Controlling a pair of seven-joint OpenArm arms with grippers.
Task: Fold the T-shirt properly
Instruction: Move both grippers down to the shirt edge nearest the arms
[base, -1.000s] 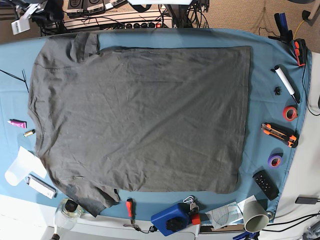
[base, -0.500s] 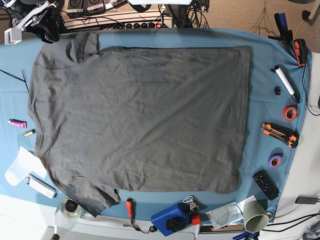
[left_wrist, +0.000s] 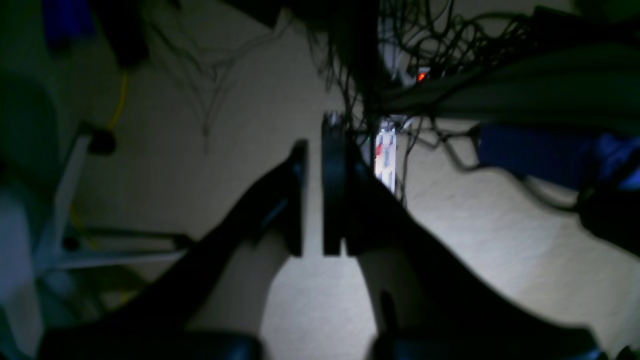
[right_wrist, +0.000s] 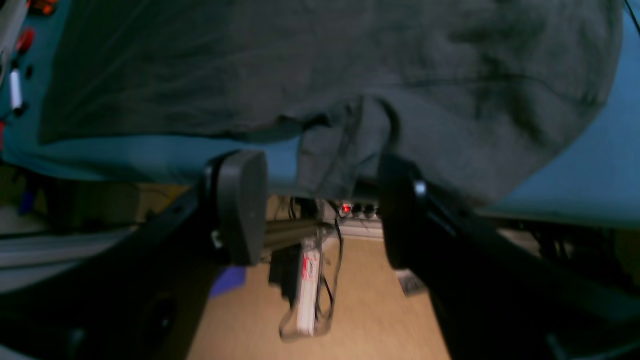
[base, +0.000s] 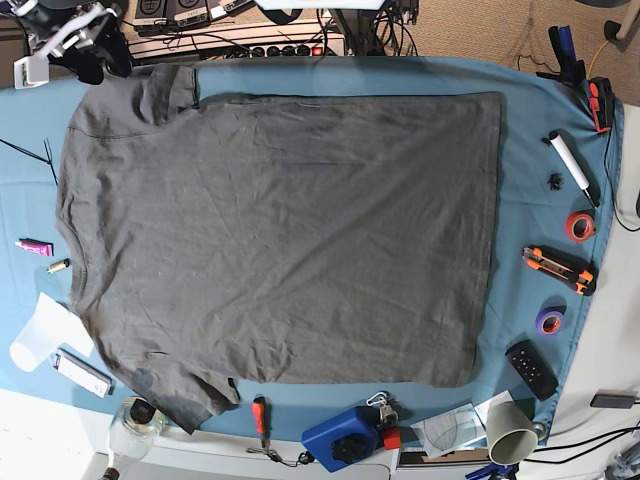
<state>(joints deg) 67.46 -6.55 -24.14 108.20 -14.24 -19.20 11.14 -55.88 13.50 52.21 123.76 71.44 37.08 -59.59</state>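
Observation:
The dark grey T-shirt (base: 280, 235) lies spread flat on the teal table cloth (base: 525, 150), neck side to the left and hem to the right. Its far sleeve (base: 170, 90) is folded over at the back left corner. My right gripper (base: 100, 58) hovers at that corner, just beyond the table edge. In the right wrist view my right gripper (right_wrist: 320, 210) is part open, with the folded sleeve (right_wrist: 345, 150) straight ahead between its pads and nothing held. My left gripper (left_wrist: 312, 195) is off the table over the floor, its fingers almost together around nothing.
Along the right edge lie a marker (base: 572, 165), red tape (base: 580, 226), an orange cutter (base: 558, 268), purple tape (base: 549, 320) and a remote (base: 530, 368). A blue device (base: 345, 438), a screwdriver (base: 260, 415) and a paper cup (base: 510, 435) sit along the front edge.
My right gripper has come further in from the top left toward the folded sleeve, and its jaws have opened further. The T-shirt has not moved.

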